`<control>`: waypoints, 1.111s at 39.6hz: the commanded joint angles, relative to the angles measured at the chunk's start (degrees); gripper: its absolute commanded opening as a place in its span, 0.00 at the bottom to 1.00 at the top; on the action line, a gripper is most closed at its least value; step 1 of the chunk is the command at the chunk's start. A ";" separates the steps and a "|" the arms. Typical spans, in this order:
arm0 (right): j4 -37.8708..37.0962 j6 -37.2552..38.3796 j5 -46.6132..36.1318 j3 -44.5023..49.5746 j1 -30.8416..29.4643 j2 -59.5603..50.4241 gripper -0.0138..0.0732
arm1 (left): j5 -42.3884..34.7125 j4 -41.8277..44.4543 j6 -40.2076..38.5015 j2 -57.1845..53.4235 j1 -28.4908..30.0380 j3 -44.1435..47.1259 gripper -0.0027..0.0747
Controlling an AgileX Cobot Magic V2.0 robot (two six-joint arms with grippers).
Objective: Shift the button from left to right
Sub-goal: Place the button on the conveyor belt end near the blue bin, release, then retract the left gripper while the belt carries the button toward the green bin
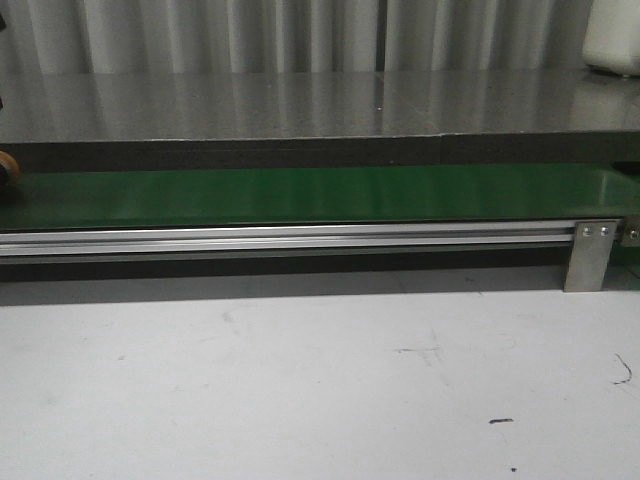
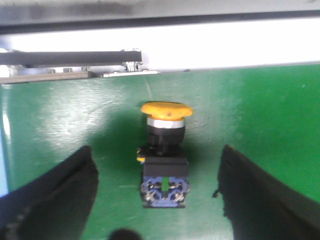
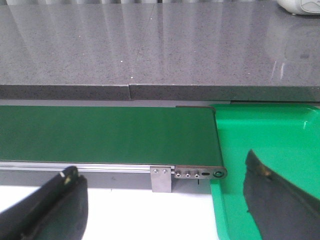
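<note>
One button (image 2: 164, 150) — one green belt (image 1: 320, 195) — one green tray (image 3: 280, 150) — one grey counter (image 1: 300, 105).

Grey counter and curtain behind the belt

We are seeing a speckled grey counter (image 1: 300, 105) reflecting light, a pleated grey curtain (image 1: 230, 35) hanging behind its far edge, and a scuffed white table (image 1: 300, 390) lying in front.

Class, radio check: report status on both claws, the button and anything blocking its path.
Left claw open, straddling the button, not touching. Right claw open, empty, above belt end and green bin. Button lies on its side on the green belt. No obstruction seen.
</note>
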 commanded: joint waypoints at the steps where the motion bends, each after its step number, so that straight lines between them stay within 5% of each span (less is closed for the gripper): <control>1: 0.08 -0.25 -4.24 -2.06 0.00 0.69 0.90 | 2.42 -0.72 0.00 -5.10 -0.26 -0.99 0.48; 10: 0.08 -0.25 -4.24 -2.06 0.00 0.69 0.90 | 2.42 -0.61 0.00 -9.96 -0.26 5.42 0.01; 19: 0.08 -0.25 -4.24 -2.06 0.00 0.69 0.90 | -4.49 -0.56 0.05 -19.28 -0.26 19.55 0.01; 34: 0.08 -0.25 -4.24 -2.06 0.00 0.69 0.90 | -37.02 -1.92 1.56 -47.09 -1.66 57.80 0.01; 44: 0.08 -0.25 -4.24 -2.06 0.00 0.69 0.90 | -49.75 -1.92 1.56 -70.21 -1.66 75.64 0.01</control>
